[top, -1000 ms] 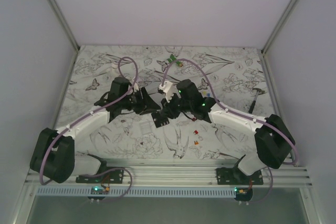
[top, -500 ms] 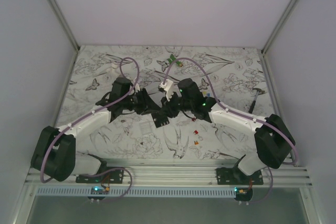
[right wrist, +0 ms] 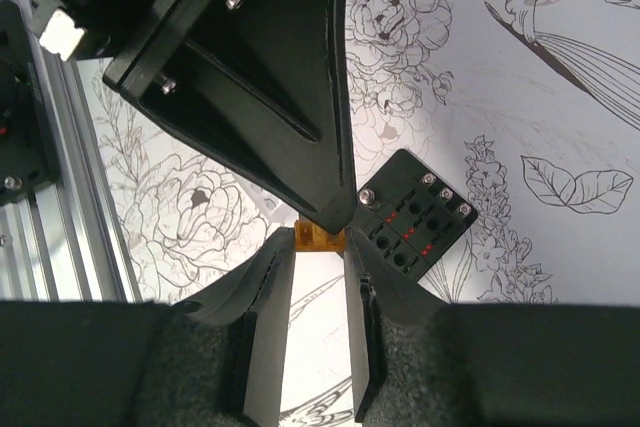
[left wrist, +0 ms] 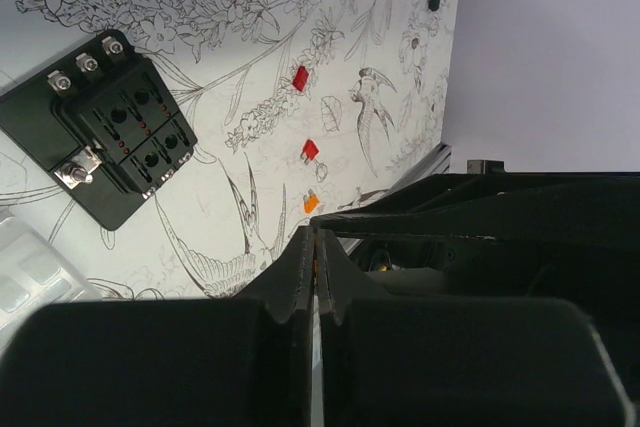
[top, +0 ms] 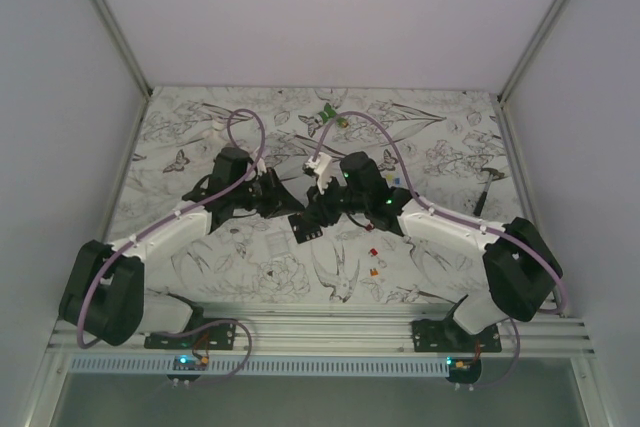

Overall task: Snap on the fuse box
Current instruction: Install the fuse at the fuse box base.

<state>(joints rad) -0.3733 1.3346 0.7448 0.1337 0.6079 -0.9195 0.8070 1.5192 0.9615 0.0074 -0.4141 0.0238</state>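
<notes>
Fuse box (top: pixel 307 228) lies flat on the bench (top: pixel 450 147), midway between the side edges and a little nearer the near edge than the far one, with its slots up and red specks showing in them. Just above it the two arms meet tip to tip. The left gripper (left wrist: pixel 312 242) is clenched, with a sliver of orange fuse (right wrist: pixel 320 238) nipped at its tips. The right gripper (right wrist: pixel 320 252) has its jaws parted to about the fuse's width, one on either side of it; I cannot tell whether they pinch it.

One gripper should, I judge, have a firm hold before the other lets go. The fuse should then go squarely over a free slot and be pressed straight down, since the box is unheld and could skid.

A metal rail (top: pixel 330 332) runs along the near edge. Loose fuses (top: pixel 375 259) lie beyond it, right of centre, and a green-and-white tool (top: pixel 330 114) sits by the far edge. The bench cover is printed with line-drawn flowers and birds. Plain pale walls (top: pixel 300 7) close in the left, right and far sides.
</notes>
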